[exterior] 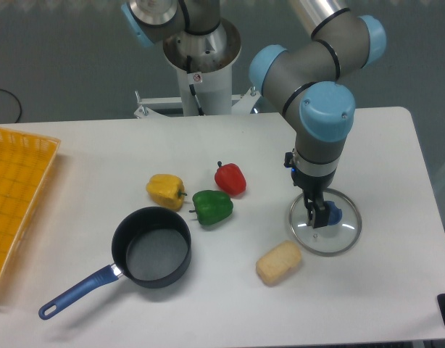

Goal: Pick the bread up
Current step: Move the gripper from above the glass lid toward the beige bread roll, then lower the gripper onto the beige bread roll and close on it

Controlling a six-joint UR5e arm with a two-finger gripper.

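The bread [278, 262] is a pale tan oblong loaf lying on the white table [382, 145], front and right of centre. My gripper [315, 216] points straight down over a round glass lid [325, 230], right of and behind the bread. In the picture its fingertips overlap the lid's blue knob [333, 214], but I cannot tell their height over it. The fingers are seen side-on, so I cannot tell whether they are open or shut, or whether they grip the knob. The bread is free and nothing touches it.
A yellow pepper [166, 191], a green pepper [211, 206] and a red pepper [230, 178] lie left of the gripper. A black saucepan [151, 248] with a blue handle stands at front left. A yellow basket [16, 196] is at the left edge. The robot's base [201, 54] is at the back.
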